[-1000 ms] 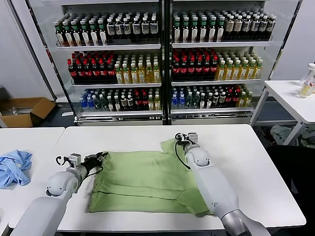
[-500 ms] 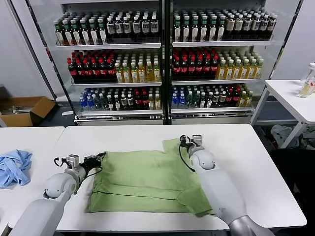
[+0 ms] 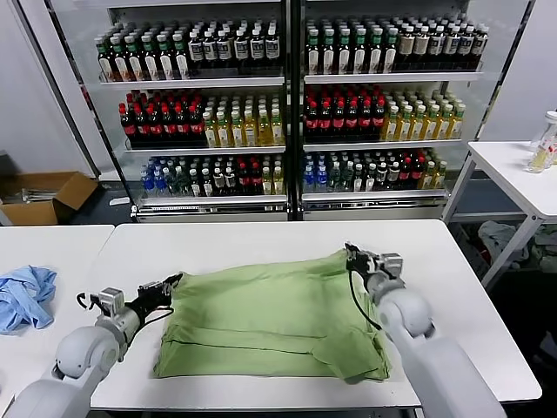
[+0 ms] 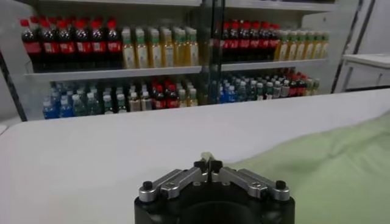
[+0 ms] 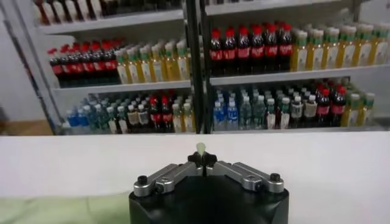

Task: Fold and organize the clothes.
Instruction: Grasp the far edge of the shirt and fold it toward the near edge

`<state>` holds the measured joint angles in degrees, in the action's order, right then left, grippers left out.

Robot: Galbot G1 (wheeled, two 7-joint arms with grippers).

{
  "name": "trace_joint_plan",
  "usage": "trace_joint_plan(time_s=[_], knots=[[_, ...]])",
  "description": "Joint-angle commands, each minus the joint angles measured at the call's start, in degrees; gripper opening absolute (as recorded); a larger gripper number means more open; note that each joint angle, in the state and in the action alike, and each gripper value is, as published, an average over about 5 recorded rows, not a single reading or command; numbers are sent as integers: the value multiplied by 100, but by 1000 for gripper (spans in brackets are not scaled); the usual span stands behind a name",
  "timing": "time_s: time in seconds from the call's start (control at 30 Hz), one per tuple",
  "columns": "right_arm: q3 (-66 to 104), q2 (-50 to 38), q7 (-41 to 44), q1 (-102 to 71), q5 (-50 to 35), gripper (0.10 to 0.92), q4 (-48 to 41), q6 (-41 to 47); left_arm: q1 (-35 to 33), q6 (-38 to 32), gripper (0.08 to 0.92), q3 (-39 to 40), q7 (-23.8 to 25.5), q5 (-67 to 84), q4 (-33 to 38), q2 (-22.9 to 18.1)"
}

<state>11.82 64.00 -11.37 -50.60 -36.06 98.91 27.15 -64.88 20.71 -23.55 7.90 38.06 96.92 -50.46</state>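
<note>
Green cloth lies spread across the middle of the white tabletop (image 3: 261, 239): it is the shirt (image 3: 270, 313), plain side up. The left arm reaches in low from the left, stretched flat over the tabletop. Its left claw (image 3: 171, 283) is pinched tight on the shirt's far left corner. The right arm comes up from the right side, bent at the elbow. Its right claw (image 3: 352, 254) is squeezed tight on the shirt's far right corner. A blue cloth (image 3: 24, 296) sits on another table to the left.
</note>
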Motion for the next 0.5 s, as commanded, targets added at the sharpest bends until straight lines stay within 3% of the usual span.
trace_joint_plan(time_s=[0.03,0.5], knots=[[582,-701,-88,-1850,-127,106,2178,41,-1012,-116,84,-337,-45,72,645,112],[1118,-753,-68,-2923,220,106,2604,-191,-1229,7,84,-608,98,11,690,51]])
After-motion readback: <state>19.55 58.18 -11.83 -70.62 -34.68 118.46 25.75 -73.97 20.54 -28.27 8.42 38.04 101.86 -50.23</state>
